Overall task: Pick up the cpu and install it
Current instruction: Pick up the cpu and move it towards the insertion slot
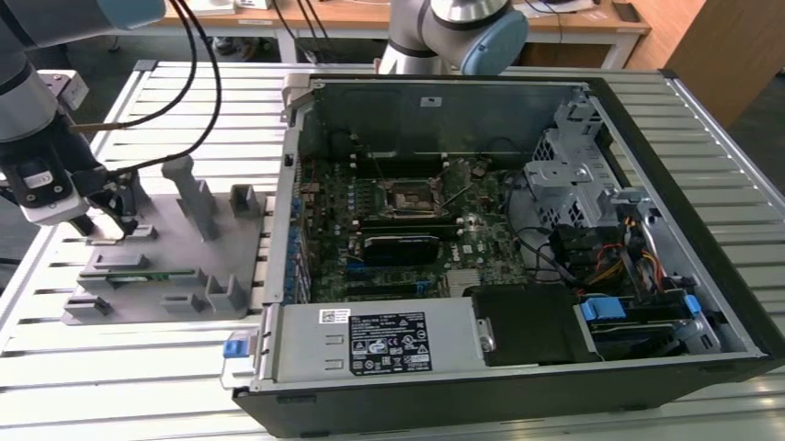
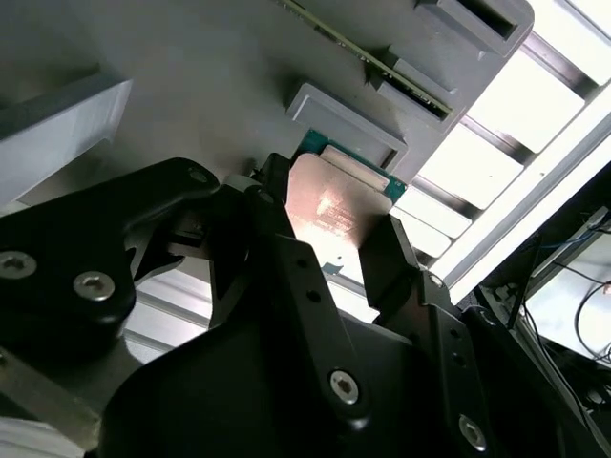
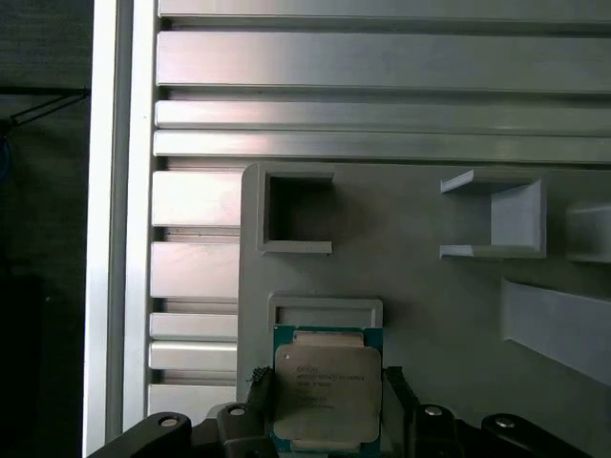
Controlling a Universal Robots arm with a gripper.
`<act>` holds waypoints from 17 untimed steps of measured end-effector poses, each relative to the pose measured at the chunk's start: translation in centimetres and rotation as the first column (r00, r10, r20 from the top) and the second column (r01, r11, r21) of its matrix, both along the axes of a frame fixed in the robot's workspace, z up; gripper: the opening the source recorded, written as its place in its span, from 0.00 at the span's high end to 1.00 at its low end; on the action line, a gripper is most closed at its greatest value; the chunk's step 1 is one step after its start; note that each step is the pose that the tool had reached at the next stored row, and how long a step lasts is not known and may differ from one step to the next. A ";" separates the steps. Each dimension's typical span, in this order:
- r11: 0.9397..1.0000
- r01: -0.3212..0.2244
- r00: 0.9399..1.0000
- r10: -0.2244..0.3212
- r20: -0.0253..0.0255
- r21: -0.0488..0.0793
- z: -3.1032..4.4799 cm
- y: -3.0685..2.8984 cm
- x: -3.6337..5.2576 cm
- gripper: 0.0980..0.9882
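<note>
Silver-grey, tubular arm point(image 1: 28, 110), rounded at the joints and closed off with pale blue caps point(image 1: 494, 41). Trails thin black cables point(image 1: 216, 87) in loose loops. Ends in a boxy black wrist block point(image 1: 76, 179) bearing a small white label point(image 1: 33, 177). Carries a matte black claw point(image 2: 334, 215) of thick, angular links with softened edges, pinned with silver socket-head screws point(image 2: 345, 385), some sunk in round recesses.

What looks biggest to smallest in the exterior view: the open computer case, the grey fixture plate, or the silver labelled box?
1. open computer case
2. grey fixture plate
3. silver labelled box
The plate and box are closer in size, but the plate looks larger.
</note>
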State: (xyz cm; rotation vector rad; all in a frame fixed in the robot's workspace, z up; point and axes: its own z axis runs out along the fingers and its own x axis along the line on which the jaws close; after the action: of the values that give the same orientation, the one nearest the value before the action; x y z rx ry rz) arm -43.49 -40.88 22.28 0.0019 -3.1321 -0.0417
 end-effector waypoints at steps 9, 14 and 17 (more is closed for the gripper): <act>1.000 0.000 1.000 0.000 0.000 0.000 1.37 0.01 0.00 0.50; 1.000 0.000 1.000 0.000 0.000 0.000 2.12 0.03 0.00 0.50; 1.000 0.000 1.000 0.000 0.000 0.000 2.59 0.04 0.00 0.50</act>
State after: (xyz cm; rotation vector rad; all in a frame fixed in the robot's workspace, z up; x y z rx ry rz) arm -43.49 -40.84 24.87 0.0020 -3.1322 -0.0417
